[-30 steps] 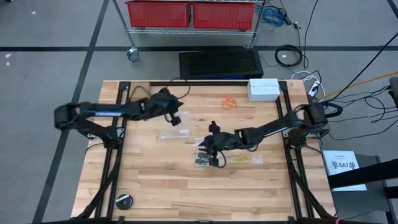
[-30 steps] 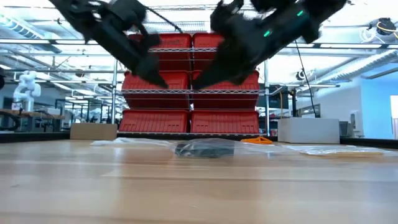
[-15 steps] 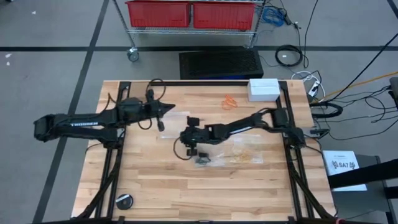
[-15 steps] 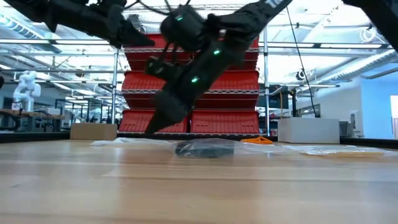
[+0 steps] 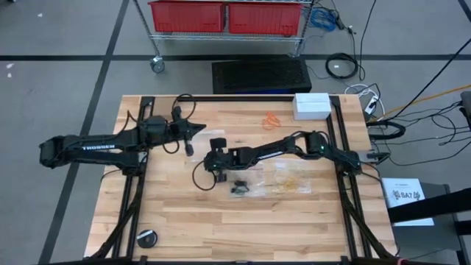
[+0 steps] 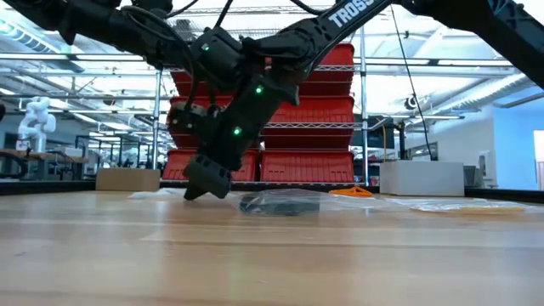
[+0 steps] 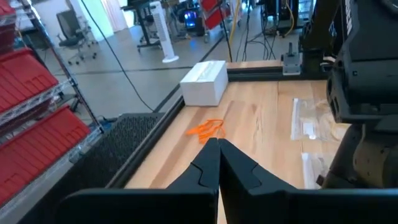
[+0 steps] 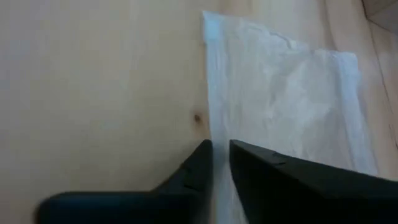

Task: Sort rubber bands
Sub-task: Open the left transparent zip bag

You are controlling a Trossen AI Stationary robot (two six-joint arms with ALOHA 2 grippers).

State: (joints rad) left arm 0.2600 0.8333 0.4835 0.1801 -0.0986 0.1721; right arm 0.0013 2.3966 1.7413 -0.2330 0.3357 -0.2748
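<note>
Bag [image 8: 283,112] clear, flat; right claw [image 8: 219,163] nearly clenched on edge; left claw [image 7: 217,163] clenched.

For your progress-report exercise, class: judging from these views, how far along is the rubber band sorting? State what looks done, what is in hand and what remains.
Done: black rubber bands and pale bands lie in separate clear bags; orange bands lie loose beside the white box.
In hand: the right gripper, fingers nearly together, is down at the edge of an empty clear bag.
Left: nothing visibly in that bag; the left gripper waits shut.
</note>
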